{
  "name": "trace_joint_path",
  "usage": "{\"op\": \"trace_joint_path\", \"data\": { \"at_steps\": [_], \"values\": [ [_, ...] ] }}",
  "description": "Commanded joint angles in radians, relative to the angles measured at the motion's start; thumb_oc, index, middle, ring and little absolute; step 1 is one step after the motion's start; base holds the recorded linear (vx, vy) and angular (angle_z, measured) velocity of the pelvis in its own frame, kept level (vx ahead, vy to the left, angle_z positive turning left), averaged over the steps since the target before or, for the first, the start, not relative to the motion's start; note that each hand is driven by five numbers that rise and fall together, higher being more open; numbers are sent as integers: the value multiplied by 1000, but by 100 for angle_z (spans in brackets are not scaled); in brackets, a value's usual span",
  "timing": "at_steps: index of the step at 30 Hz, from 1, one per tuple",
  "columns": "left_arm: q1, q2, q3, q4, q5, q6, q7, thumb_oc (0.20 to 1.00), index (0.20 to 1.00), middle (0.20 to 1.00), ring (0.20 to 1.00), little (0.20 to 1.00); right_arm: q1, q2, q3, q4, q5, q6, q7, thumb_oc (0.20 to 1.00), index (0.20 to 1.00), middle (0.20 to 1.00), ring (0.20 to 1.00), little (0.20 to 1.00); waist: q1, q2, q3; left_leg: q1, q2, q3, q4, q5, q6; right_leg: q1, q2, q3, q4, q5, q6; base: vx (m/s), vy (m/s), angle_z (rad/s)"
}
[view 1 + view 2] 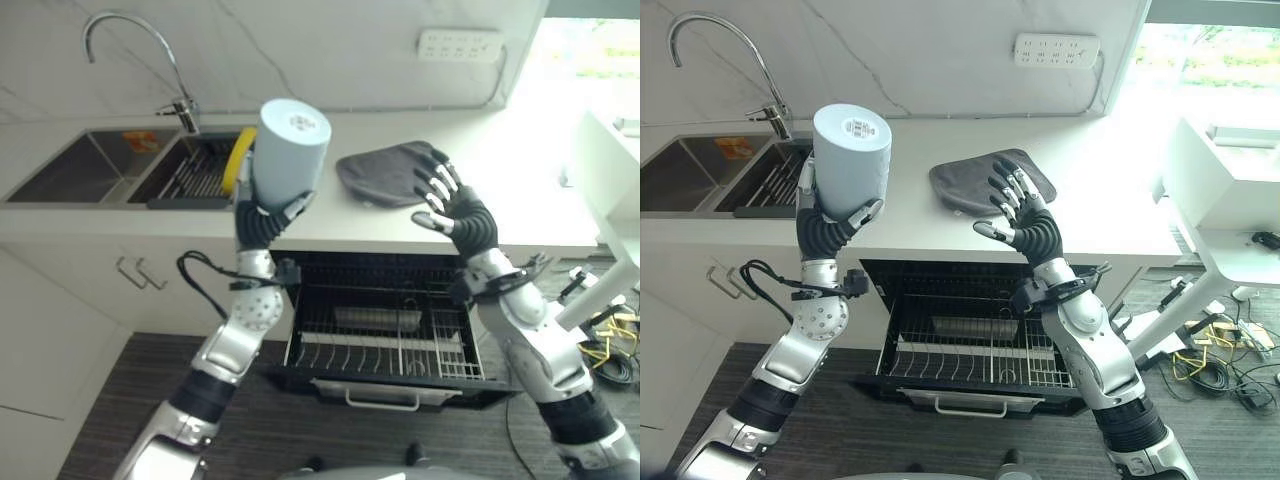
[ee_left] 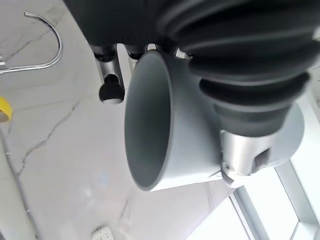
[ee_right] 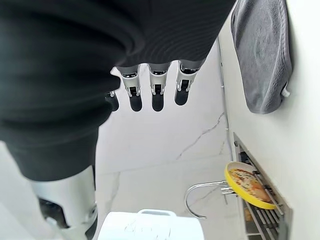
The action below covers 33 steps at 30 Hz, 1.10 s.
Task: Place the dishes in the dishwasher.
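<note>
— Why hold the cup [image 1: 288, 150] up like that?
— My left hand [image 1: 265, 222] curls round it, mouth down, likely so it racks inverted; my right hand [image 1: 455, 211] hangs spread and empty above the counter [image 1: 400, 225].
— And the containers?
— The dishwasher rack [image 1: 385, 342] looks nearly bare; a yellow plate [image 1: 237, 160] stands in the sink rack [image 1: 195, 175].

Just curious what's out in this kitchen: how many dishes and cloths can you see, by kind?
Cups: 1, the grey cup held upside down in the left hand
Plates: 1, the yellow plate in the sink rack
Cloths: 1, the grey cloth on the counter
Total: 3
</note>
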Motion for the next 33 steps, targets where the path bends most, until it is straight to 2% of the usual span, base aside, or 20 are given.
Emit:
{"op": "trace_joint_path", "data": {
  "at_steps": [1,8,12,33],
  "values": [
    [-86,-1,-25,56,127,4,150,200,200,200,200,200,-106,59,23,29,-2,5,-57,1000,1000,1000,1000,1000,13,-66,-66,37,26,-6,-1,-80,-10,49,-18,-2,-1,-51,19,46,22,-17],
    [-130,-37,-80,127,144,43,180,200,200,200,200,200,-226,113,57,84,16,36,-114,1000,1000,1000,1000,1000,28,-74,-77,52,19,-9,-1,-96,-5,62,-17,2,-1,-56,18,49,-1,-6],
    [-127,-50,-106,133,147,52,164,200,200,200,200,200,-253,136,73,86,2,53,-134,1000,1000,1000,1000,1000,34,-76,-81,55,15,-9,-1,-102,-1,63,-17,3,-1,-57,16,19,1,0],
    [-163,-50,-204,98,202,48,97,200,200,200,200,200,-319,201,134,106,-7,98,-161,1000,1000,1000,1000,1000,55,-82,-88,47,7,-23,-1,-107,1,58,-20,-8,-1,-57,19,-9,-2,0]
  ]
}}
